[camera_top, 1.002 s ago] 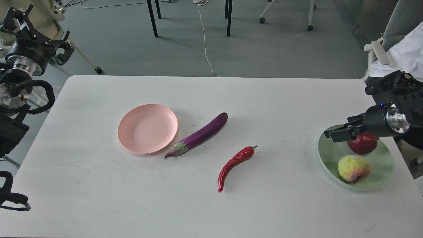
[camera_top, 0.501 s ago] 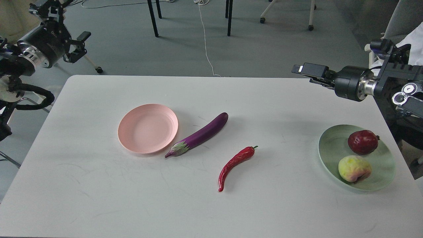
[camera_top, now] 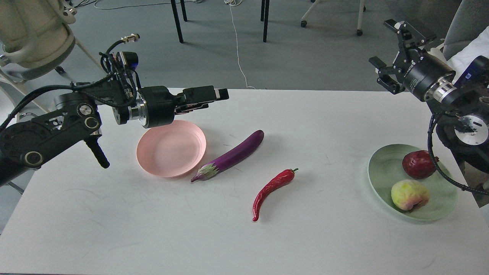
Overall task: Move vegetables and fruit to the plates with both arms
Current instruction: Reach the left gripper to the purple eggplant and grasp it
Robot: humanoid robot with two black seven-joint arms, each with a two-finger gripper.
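The purple eggplant lies on the white table, its calyx end touching the rim of the empty pink plate. The red chili pepper lies on the table right of it. The pomegranate and the yellow-green fruit sit on the green plate at the right edge. My left gripper hovers above the table just behind the pink plate, pointing right, open and empty. My right gripper is raised off the table's far right corner, open and empty.
The white table has its far edge just behind my left gripper. Beyond it are black chair legs, a white cable on the grey floor and a beige stand at the far left.
My left arm has swung in from the far left to above the table behind the pink plate. My right gripper rose from the green plate and drew back to the right. The food has not moved.
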